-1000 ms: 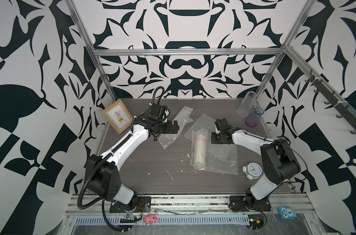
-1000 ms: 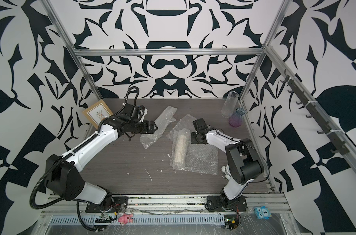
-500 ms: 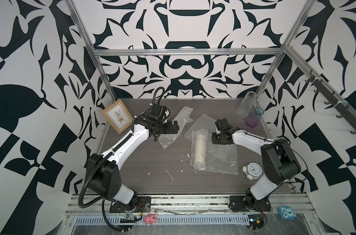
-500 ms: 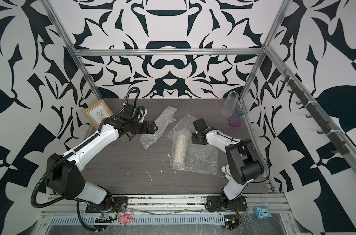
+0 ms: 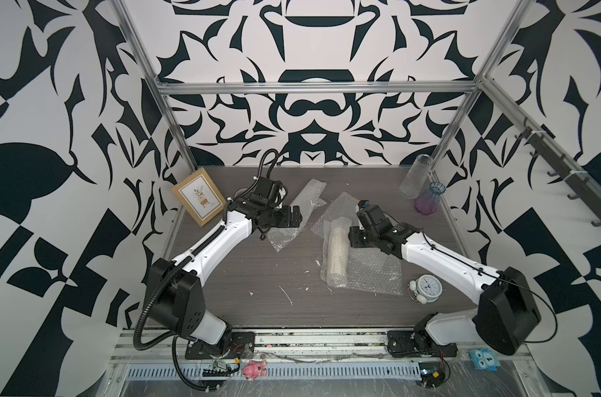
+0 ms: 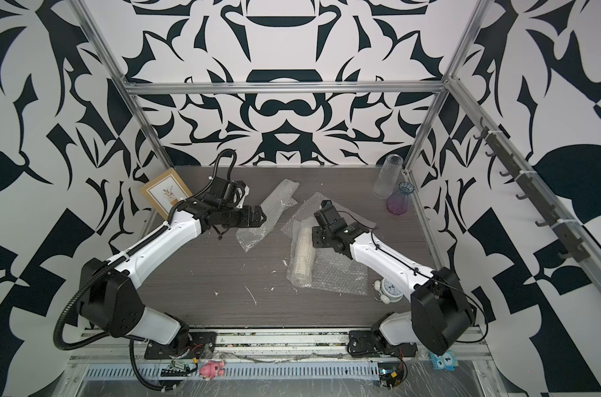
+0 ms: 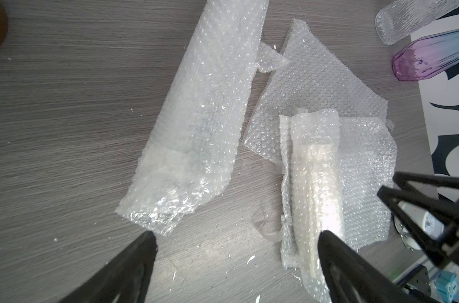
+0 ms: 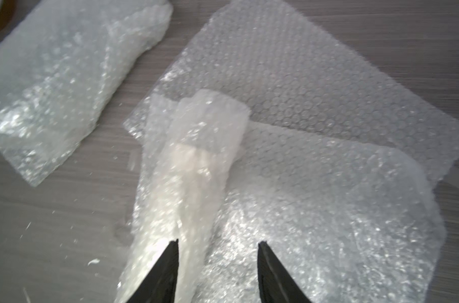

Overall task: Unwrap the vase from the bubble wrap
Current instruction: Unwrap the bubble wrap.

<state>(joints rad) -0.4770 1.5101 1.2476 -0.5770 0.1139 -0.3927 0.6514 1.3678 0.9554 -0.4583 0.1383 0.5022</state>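
The vase (image 5: 337, 251) is a cream cylinder lying mid-table, still rolled in bubble wrap (image 5: 373, 271) that spreads flat to its right. It also shows in the other views (image 6: 302, 256) (image 7: 317, 183) (image 8: 189, 181). A second sheet (image 5: 340, 209) lies behind it and a crumpled piece (image 5: 297, 220) to its left. My right gripper (image 5: 352, 237) (image 8: 218, 242) hovers over the vase's far end, jaws apart, one fingertip over the roll, one over the flat sheet, gripping nothing. My left gripper (image 5: 297, 216) (image 7: 237, 236) is wide open above the crumpled piece, empty.
A framed picture (image 5: 198, 197) leans at the back left. A tall clear glass (image 5: 414, 175) and a purple glass vessel (image 5: 428, 201) stand at the back right. A white alarm clock (image 5: 426, 287) sits by the flat sheet's front right corner.
My right gripper has gone from shut to open beside the vase's far end. The right arm's elbow swung out toward the front right; the left arm stayed nearly in place, and the left gripper stayed open.
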